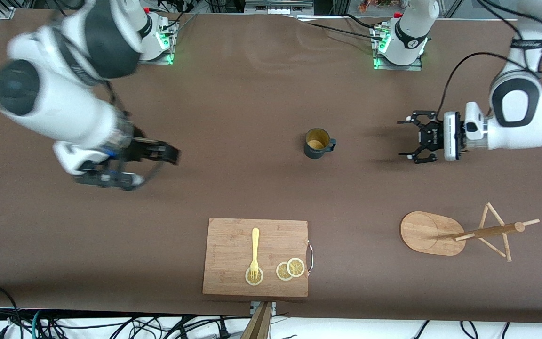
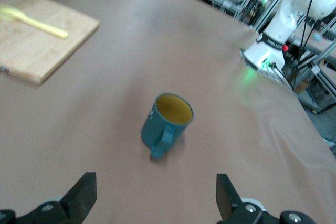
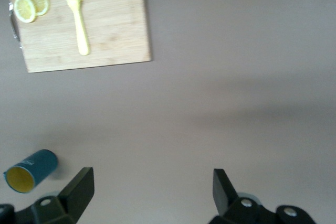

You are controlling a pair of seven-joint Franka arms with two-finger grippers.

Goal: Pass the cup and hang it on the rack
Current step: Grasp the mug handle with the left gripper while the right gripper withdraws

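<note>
The dark teal cup (image 1: 318, 143) stands upright on the brown table near its middle, yellowish inside showing and handle turned toward the left arm's end. My left gripper (image 1: 402, 138) is open and empty, well above the table beside the cup at a clear gap, with its jaws facing the cup. The left wrist view shows the cup (image 2: 168, 121) ahead of the open left gripper (image 2: 156, 198). My right gripper (image 1: 155, 167) is open and empty over bare table toward the right arm's end. The right wrist view shows this open gripper (image 3: 152, 195) and the cup (image 3: 29, 170) off to one side. The wooden rack (image 1: 428, 233) stands toward the left arm's end, nearer the camera than the cup.
A rectangular wooden cutting board (image 1: 257, 256) lies near the table's front edge, nearer the camera than the cup. It carries a yellow fork (image 1: 254, 252) and lemon slices (image 1: 290, 269). The board also shows in the right wrist view (image 3: 115, 35) and the left wrist view (image 2: 37, 51).
</note>
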